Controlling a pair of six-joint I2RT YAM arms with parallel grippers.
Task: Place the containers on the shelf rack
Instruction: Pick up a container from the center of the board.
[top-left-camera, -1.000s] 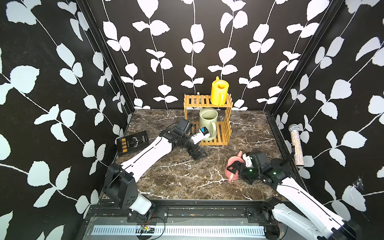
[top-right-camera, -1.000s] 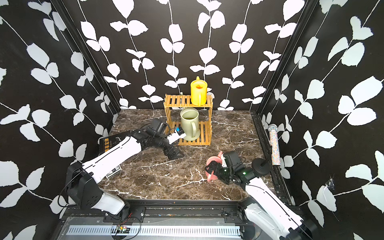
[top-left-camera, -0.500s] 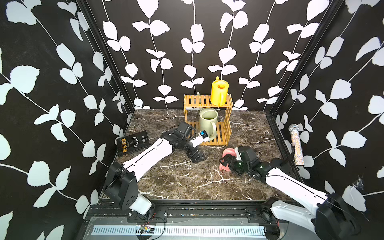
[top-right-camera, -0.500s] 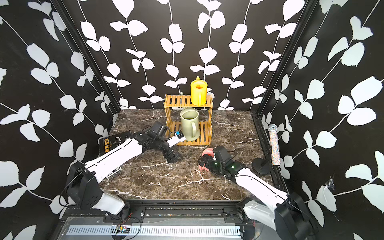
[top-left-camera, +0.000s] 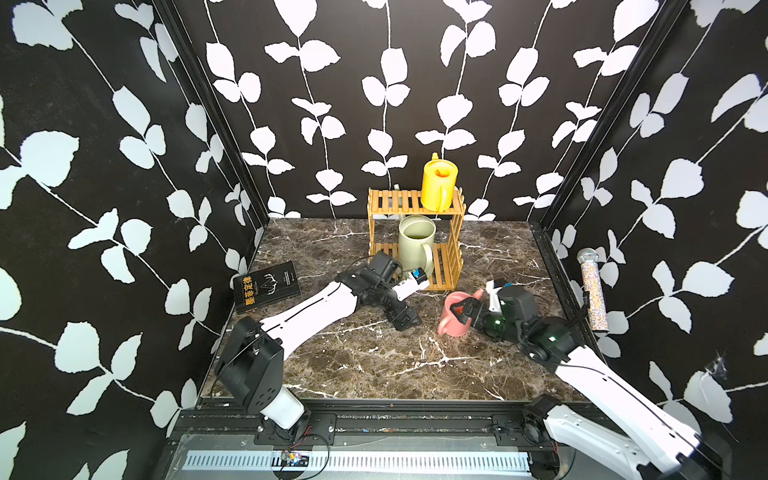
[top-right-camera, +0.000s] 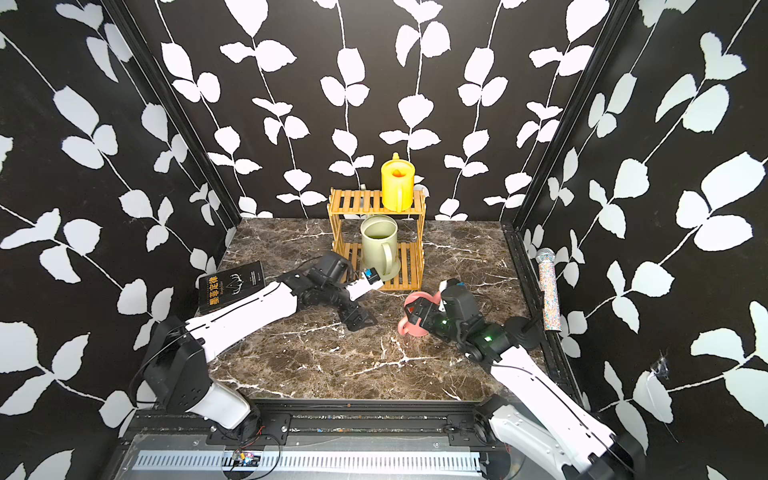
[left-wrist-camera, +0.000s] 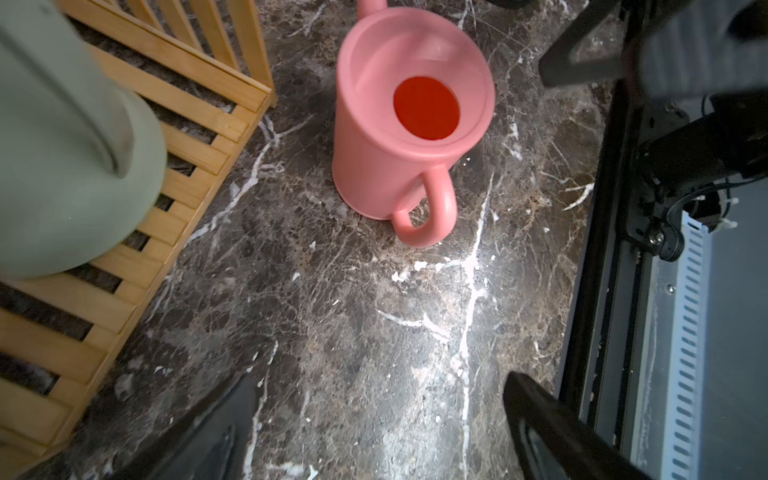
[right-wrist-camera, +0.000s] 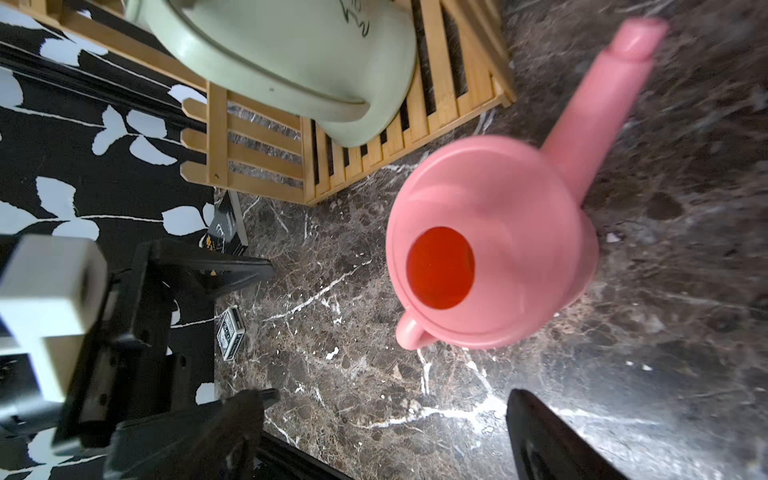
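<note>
Since a second ago, the pink can (top-left-camera: 452, 322) is found a bit closer to the shelf rack (top-left-camera: 395, 201), and the right gripper (right-wrist-camera: 382, 405) is moved forward with it. The rack is set at the back of the table (top-left-camera: 374, 365). The big green can (top-left-camera: 415, 245) is already stood on its low shelf. The small yellow can (top-left-camera: 438, 185) is stood on the top shelf, with bare slats seen beside it. Only the pink can is not yet on the rack. It is stood upright on the table, near the rack's front corner. The right gripper is held close above it with its jaws wide, and nothing is gripped. The left gripper (left-wrist-camera: 380, 380) is held low near the rack, also spread wide and empty. The pink can is likely light, hard and smooth, so it could slip or be tipped. It is best taken by its handle (left-wrist-camera: 428, 208) or pinched at the rim.
</note>
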